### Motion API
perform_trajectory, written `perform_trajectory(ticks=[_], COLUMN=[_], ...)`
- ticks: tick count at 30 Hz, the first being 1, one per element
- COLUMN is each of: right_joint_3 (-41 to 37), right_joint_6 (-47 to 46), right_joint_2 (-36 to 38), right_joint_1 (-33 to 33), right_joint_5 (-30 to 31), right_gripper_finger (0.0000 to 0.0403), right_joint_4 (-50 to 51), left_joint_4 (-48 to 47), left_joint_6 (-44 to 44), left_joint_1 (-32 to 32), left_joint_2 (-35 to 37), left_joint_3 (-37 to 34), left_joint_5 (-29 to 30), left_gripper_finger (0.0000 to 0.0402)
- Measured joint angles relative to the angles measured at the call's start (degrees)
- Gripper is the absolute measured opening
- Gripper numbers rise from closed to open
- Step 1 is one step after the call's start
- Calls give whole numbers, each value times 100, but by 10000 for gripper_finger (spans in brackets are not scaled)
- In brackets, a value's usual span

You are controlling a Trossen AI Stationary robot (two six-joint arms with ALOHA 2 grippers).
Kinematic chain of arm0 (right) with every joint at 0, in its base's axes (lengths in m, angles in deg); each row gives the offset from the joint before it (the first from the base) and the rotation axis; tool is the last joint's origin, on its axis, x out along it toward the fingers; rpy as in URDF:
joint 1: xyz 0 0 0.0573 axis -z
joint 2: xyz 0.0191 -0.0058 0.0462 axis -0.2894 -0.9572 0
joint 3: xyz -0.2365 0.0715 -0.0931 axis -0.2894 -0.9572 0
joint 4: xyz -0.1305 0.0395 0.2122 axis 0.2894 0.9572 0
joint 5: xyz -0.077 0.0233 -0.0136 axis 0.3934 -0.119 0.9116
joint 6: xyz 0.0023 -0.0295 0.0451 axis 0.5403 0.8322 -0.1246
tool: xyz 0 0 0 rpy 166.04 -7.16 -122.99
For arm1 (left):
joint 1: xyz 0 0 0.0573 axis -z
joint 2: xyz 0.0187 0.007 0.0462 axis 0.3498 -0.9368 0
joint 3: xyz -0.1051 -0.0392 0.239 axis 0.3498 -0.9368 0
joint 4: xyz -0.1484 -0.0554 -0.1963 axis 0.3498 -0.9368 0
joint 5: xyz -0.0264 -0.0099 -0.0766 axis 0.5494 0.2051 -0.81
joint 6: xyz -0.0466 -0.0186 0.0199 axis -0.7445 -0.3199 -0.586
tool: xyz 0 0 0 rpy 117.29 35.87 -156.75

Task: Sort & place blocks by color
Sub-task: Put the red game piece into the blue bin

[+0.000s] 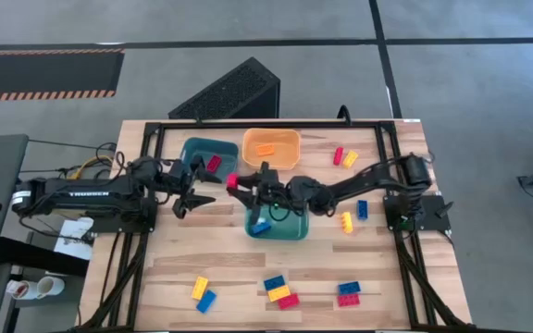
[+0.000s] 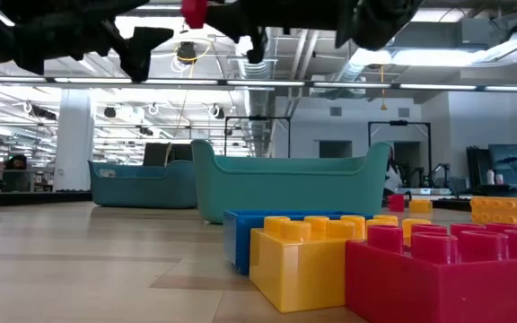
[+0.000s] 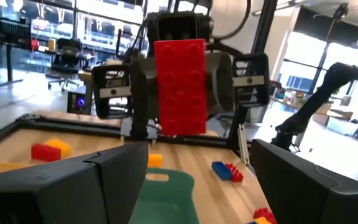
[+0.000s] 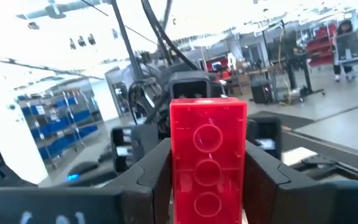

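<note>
My right gripper (image 1: 241, 182) reaches across the table's middle, shut on a red block (image 1: 232, 180) held in the air between the trays. My left gripper (image 1: 197, 192) faces it from the left, open, its fingers apart from the block and touching nothing. In the left wrist view the red block (image 3: 179, 87) shows its studded face. A teal tray (image 1: 192, 148) at the back holds a red block (image 1: 214, 164). A second teal tray (image 1: 290, 227) holds a blue block (image 1: 262, 227). An orange tray (image 1: 271, 159) holds an orange block (image 1: 266, 149). My right gripper pinches the red block's two long sides (image 4: 178, 155) between its two fingers (image 3: 219, 81). The fingers lie about level, point toward the table's left edge and stand across the block. The block is lifted clear of the table, its hollow underside (image 4: 207, 140) toward my right wrist.
Loose blocks lie near the front edge: yellow and blue (image 1: 202, 293), blue, yellow and red (image 1: 280, 291), blue and red (image 1: 348, 293). More lie at the right: yellow (image 1: 346, 221), blue (image 1: 362, 209), red and yellow (image 1: 343, 157). A black frame (image 1: 146, 139) borders the table.
</note>
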Motion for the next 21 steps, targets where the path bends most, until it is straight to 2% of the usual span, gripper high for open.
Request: perform_trajectory(ticks=[5,10,15,21], right_joint_3=[317,595,616,614], right_joint_6=[-130,-146,-146,-145], right_joint_2=[-379,-590,-590,-577], right_joint_1=[114,164,153,168], right_joint_5=[-245,-312,-321,-310], right_gripper_finger=[151,160,158,155], right_joint_4=[-61,-75,91,91], left_joint_4=[480,1097,1197,1221], left_joint_6=[-135,-310,-352,-320], left_joint_1=[0,0,2,-2], left_joint_2=[-543,-1005,-1120,-1118], left_joint_3=[0,0,0,0], left_joint_5=[73,146,-216,6], left_gripper_finger=[273,273,273,273])
